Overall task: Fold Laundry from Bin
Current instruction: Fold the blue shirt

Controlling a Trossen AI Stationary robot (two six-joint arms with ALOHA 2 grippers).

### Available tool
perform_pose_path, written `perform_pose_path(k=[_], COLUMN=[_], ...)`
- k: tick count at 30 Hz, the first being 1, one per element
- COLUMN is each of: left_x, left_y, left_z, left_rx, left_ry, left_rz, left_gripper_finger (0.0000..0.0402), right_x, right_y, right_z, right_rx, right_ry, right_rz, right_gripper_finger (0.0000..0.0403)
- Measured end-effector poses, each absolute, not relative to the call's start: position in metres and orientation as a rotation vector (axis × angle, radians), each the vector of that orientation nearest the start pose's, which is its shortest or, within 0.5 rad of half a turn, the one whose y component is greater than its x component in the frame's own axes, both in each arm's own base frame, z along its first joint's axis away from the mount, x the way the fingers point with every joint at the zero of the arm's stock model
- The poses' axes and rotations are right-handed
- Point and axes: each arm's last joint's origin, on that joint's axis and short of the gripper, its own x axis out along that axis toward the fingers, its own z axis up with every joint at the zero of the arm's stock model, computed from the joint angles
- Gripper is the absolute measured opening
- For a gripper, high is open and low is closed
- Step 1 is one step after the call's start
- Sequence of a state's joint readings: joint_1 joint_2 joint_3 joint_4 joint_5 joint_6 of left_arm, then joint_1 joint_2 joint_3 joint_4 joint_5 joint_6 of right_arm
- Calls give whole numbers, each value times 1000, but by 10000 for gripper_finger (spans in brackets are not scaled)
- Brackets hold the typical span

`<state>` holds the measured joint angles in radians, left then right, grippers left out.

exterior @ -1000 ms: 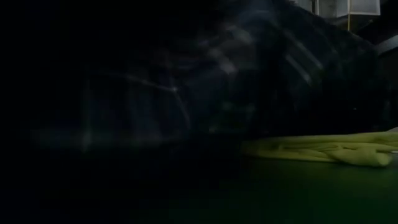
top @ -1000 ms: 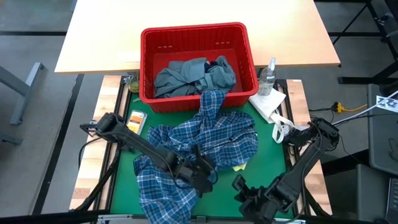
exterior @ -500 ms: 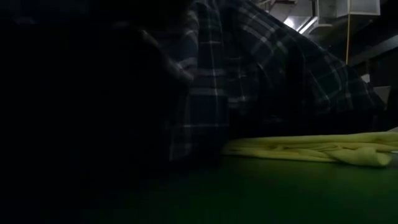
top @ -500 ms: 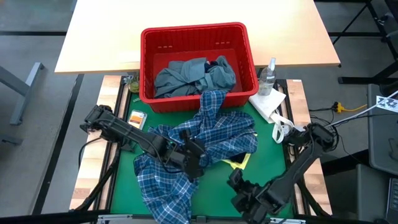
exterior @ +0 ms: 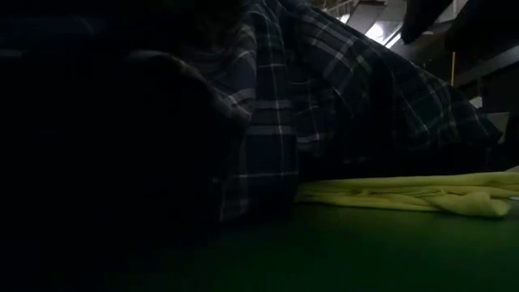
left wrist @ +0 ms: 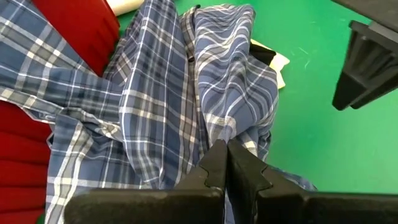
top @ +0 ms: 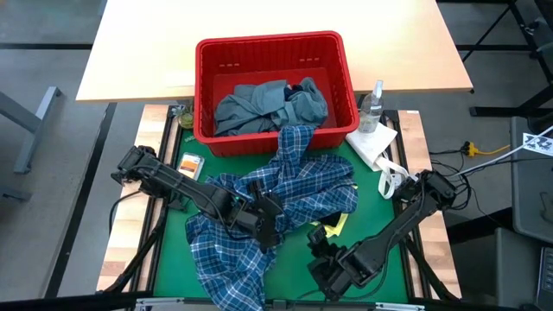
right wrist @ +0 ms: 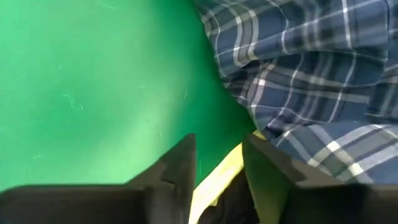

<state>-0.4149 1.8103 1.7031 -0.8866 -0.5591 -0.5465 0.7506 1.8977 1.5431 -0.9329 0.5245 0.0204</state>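
Plaid shirt (top: 276, 194): spilling from red bin (top: 272, 52) at 12 o'clock onto mat centre.
Left gripper (top: 263, 226): clamped on shirt fabric.
Right gripper (top: 318, 242): parted, straddling yellow garment (top: 337, 223) at 5 o'clock.

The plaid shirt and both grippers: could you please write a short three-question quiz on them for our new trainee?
1. True or false: the plaid shirt lies wholly inside the red bin.
2. Which gripper is shut on the plaid shirt? A) left gripper B) right gripper C) neither
3. Fill in: the right gripper's open fingers straddle the edge of the small ______ garment on the green mat.

Key
1. False: one end hangs over the bin's front rim, and the rest spreads on the mat.
2. A.
3. yellow.
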Motion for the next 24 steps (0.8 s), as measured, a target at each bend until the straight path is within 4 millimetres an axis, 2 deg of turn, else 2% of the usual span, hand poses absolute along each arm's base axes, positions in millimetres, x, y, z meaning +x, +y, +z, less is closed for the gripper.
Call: perform_pose_path(k=[3, 6, 11, 14, 17, 21, 24], left_x=[357, 357, 356, 356, 357, 357, 357], left_y=[-140, -140, -140, -141, -140, -141, -141], left_z=[316, 316, 316, 316, 316, 316, 316], left_rx=[-45, -44, -44, -45, -45, -48, -48], left_ry=[804, 804, 805, 805, 805, 801, 801], left_rz=[361, 361, 361, 361, 361, 360, 360], left_gripper_finger=[0, 0, 0, 0, 0, 0, 0], right_x=[289, 289, 288, 289, 291, 287, 285], right_y=[247, 246, 241, 235, 227, 212, 197], right_z=[235, 235, 235, 235, 222, 195, 177], right_rx=[-760, -765, -832, -773, -739, -742, -715], right_ry=[1075, 1079, 1064, 1098, 1135, 1202, 1232], right_rz=[234, 243, 133, 78, 59, 42, -61], right_gripper_finger=[154, 157, 153, 151, 150, 150, 150])
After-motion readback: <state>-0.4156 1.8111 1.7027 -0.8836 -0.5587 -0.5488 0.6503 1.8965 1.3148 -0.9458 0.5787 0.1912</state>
